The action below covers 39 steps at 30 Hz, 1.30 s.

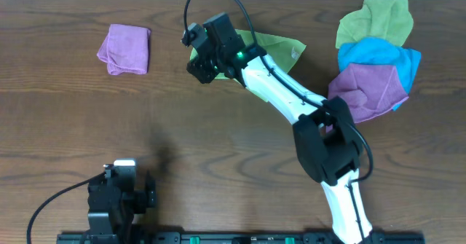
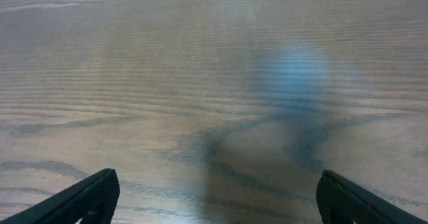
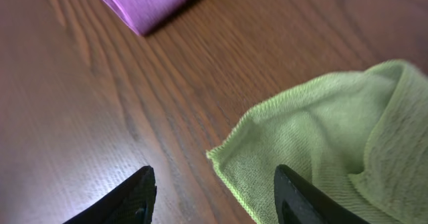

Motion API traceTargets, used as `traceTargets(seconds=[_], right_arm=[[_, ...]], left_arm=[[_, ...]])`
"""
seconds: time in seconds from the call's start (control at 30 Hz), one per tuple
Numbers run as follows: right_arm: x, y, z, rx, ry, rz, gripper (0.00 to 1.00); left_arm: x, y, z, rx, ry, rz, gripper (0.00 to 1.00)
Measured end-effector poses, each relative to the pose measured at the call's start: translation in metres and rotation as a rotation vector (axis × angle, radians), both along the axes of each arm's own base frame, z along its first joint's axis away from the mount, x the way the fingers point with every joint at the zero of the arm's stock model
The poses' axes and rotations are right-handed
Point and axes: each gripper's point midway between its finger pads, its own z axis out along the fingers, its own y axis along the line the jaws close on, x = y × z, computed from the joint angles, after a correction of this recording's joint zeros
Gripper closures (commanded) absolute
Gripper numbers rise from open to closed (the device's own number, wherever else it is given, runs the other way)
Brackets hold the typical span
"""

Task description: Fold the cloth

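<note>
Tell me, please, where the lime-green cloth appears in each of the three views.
Overhead: the lime-green cloth sits upper middle, partly under the right arm.
Left wrist: not in it.
Right wrist: lower right, its corner pointing left.
Shared landmark: the folded purple cloth, far left of it overhead, at the top edge in the right wrist view.

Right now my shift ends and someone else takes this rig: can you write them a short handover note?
Left tool: open, empty, over the table near its front edge.
Right tool: open, a corner of the cloth below its jaws, not pinched.
The cloth lies rumpled at the table's far middle, partly under the right arm.
Done: right tool closed and reopened.
Left: grip the corner, fold the cloth flat.
</note>
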Motion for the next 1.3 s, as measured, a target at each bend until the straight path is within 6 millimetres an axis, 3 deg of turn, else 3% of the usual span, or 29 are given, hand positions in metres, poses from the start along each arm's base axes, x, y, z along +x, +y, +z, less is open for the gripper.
traceTargets(seconds=[0.33, 0.57, 0.93, 0.97, 1.13, 1.3], right_arm=[[0.005, 0.002, -0.016, 0.005, 0.014, -0.025, 0.46], [0.005, 0.002, -0.041, -0.008, 0.049, -0.039, 0.48], [0.008, 0.015, -0.036, 0.03, 0.021, -0.043, 0.55], [0.007, 0.016, -0.039, 0.031, 0.029, -0.046, 0.59], [0.006, 0.018, -0.056, 0.03, 0.056, -0.06, 0.96], [0.002, 0.014, -0.062, 0.013, 0.085, -0.074, 0.99]], left_arm=[[0.0, 0.0, 0.0, 0.0, 0.0, 0.0, 0.05], [0.0, 0.0, 0.0, 0.0, 0.0, 0.0, 0.05], [0.0, 0.0, 0.0, 0.0, 0.0, 0.0, 0.05], [0.0, 0.0, 0.0, 0.0, 0.0, 0.0, 0.05], [0.0, 0.0, 0.0, 0.0, 0.0, 0.0, 0.05], [0.0, 0.0, 0.0, 0.0, 0.0, 0.0, 0.05]])
